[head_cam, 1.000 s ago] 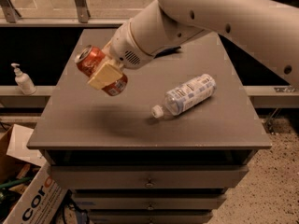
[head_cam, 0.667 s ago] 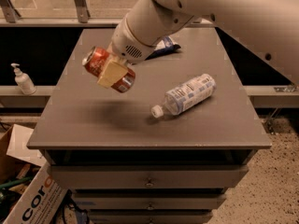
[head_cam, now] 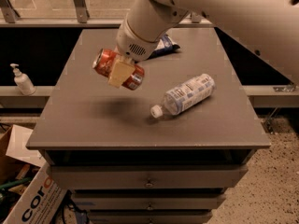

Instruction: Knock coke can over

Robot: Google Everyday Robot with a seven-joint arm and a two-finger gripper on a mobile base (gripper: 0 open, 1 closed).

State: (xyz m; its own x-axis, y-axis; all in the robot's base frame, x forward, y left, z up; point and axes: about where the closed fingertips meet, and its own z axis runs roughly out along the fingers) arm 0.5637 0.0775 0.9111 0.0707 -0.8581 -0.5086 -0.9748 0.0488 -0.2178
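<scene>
The coke can (head_cam: 103,61) is red-orange with a silver end. It lies tilted on its side in the air above the left middle of the grey table (head_cam: 84,120), with its shadow on the tabletop below. My gripper (head_cam: 119,72) is shut on the can's middle, and one tan finger pad (head_cam: 120,73) crosses its front. The white arm reaches in from the upper right.
A clear plastic water bottle (head_cam: 187,94) with a white cap lies on its side right of centre. A blue and white packet (head_cam: 164,44) lies at the back behind the arm. A soap dispenser (head_cam: 21,80) stands on a ledge at left. A cardboard box (head_cam: 29,204) sits on the floor at lower left.
My gripper has carried the can a little to the right, toward the table's middle, at about the same height. The water bottle has not moved.
</scene>
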